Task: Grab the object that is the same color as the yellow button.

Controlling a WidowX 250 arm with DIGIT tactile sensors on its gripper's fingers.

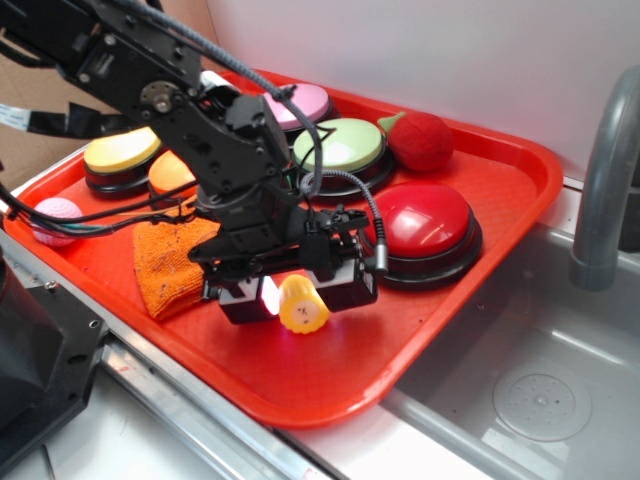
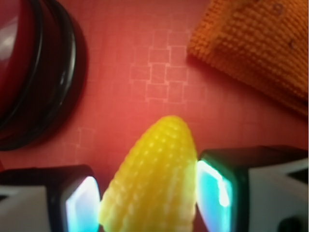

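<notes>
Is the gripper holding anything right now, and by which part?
Yes: the gripper pinches the yellow corn by its ribbed sides, tip pointing forward along the tray.

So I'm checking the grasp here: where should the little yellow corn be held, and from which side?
Across its ribbed middle, from above. The corn lies on the red tray with its tapered tip forward, so the fingers fit its two long sides, as in the wrist view. The pointed tip would likely slip.
</notes>
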